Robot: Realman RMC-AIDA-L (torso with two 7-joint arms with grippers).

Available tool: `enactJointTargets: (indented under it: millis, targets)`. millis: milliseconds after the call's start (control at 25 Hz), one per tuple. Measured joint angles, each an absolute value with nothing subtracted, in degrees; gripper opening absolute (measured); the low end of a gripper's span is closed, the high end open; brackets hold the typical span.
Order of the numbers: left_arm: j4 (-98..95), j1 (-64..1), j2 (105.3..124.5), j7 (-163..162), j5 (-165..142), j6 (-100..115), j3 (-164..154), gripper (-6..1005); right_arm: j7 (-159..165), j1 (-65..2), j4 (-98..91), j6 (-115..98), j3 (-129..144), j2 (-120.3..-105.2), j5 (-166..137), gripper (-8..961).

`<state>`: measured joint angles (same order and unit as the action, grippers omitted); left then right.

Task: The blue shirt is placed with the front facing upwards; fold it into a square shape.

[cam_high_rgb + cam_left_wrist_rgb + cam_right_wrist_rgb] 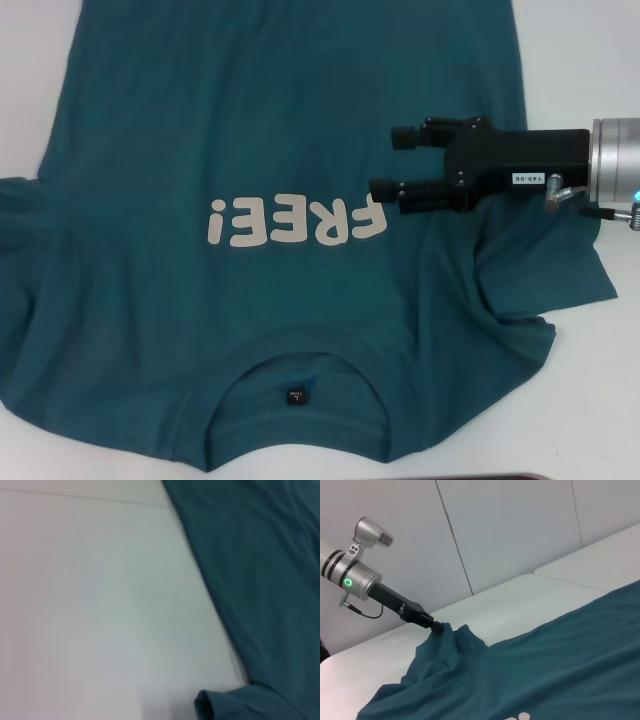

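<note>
Blue shirt (250, 150) lies spread on the white table (590, 60), front side up, and it fills most of the head view. We read the cream "FREE!" lettering (295, 222) on the chest upside down, and the round collar (295, 400) with its small dark label (296, 396) is at the near edge, close to the robot.

On the robot's right side the sleeve (545, 270) is wrinkled and partly turned over. Above this part we see our right gripper (390, 162), reaching in from the right over the shirt, just beside the first letter. Its two black fingers (420, 135) are spread apart and nothing is between them.

In the right wrist view our left gripper (437, 627) is at the far edge of the shirt, pinching a bunch of cloth that rises in a small peak.
</note>
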<state>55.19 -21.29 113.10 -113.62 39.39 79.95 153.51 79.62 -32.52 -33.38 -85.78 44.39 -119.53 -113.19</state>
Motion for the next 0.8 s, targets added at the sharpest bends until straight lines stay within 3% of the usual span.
enactJointTargets:
  millis: [800]
  targets:
    - [56.74,-21.47,113.12,-113.91,39.21,80.8,155.46,5,79.63,-32.52,-33.3,-85.27,44.39,-119.52,-113.19,924]
